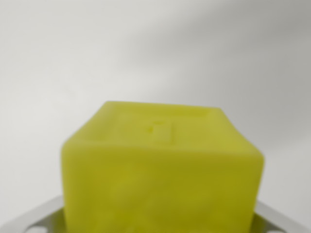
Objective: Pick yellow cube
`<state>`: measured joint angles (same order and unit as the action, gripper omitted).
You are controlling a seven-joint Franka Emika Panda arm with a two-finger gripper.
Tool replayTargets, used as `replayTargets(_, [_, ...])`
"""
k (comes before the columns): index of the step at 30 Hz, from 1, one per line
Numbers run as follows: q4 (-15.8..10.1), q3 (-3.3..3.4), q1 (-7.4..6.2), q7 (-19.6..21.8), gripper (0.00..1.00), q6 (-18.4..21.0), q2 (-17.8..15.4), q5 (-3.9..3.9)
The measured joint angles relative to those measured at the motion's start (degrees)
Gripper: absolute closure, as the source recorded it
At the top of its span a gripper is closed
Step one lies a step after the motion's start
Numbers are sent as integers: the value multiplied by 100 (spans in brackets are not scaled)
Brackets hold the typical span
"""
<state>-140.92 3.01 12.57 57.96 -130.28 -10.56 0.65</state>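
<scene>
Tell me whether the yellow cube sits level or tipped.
Roughly level: the blurry yellow plastic cube shows its top face nearly horizontal, lower edge sloping slightly. Grey claw parts flank its base; actual contact cannot be told.

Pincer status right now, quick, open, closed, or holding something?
Pincer: cannot be told; only grey finger parts show at the bottom corners, flanking the yellow cube, and contact with it is hidden.

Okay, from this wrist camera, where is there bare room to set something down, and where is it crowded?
The pale surface above and behind the yellow cube is bare, edge to edge. Narrow free strips run along the cube's sides, at the view's left and right. The bottom middle is crowded: the cube fills it, with the tool's grey parts showing at both lower corners.
</scene>
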Motion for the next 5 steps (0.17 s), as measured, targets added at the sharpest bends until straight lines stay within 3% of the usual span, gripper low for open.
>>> replayTargets(5, [0, 0, 0, 0, 100, 0, 0, 0])
